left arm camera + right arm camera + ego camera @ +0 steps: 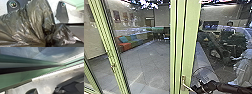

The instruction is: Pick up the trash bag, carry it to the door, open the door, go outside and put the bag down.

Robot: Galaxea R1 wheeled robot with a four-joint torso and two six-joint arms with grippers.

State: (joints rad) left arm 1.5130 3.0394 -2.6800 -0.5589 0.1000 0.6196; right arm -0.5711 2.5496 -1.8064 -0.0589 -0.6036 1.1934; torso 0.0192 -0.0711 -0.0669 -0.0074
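Bulging, dark translucent trash bag [35, 20]: thin plastic, glossy, crinkled. Upright, pale-green door frame [190, 37]: smooth, metal-looking. Slim, silvery door handle [183, 86]: metal. Grey tiled floor [149, 57]: smooth, faintly shiny.

No lettering, label, brand, number or sign can be read on anything shown.

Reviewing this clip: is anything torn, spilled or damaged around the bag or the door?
Nothing stands out. The trash bag is creased and bunched, with no tear or spill in sight, though I can't judge all of it. The green door frame and its handle show no visible damage.
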